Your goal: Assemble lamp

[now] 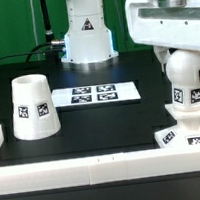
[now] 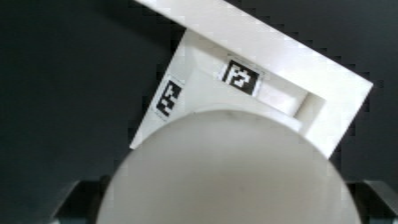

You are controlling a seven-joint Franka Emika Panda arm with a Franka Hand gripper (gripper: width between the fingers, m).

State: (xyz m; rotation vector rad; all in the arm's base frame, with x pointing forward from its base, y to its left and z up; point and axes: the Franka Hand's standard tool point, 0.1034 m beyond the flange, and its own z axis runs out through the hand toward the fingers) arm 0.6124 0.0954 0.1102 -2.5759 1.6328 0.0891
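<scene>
The white round-topped bulb (image 1: 185, 84) stands upright on the low sloped square base (image 1: 180, 132) at the exterior view's right. My gripper (image 1: 179, 65) comes down from above and is shut on the bulb's rounded top. In the wrist view the bulb (image 2: 228, 165) fills the space between the dark fingers (image 2: 75, 203), and the base (image 2: 267, 75) with its tags shows beyond it. The conical shade (image 1: 33, 108) stands alone at the exterior view's left, wide end down, far from the gripper.
The marker board (image 1: 95, 93) lies flat in the middle of the black table. A white rim wall (image 1: 96, 169) runs along the front edge and the left side. The arm's white pedestal (image 1: 87, 39) stands at the back.
</scene>
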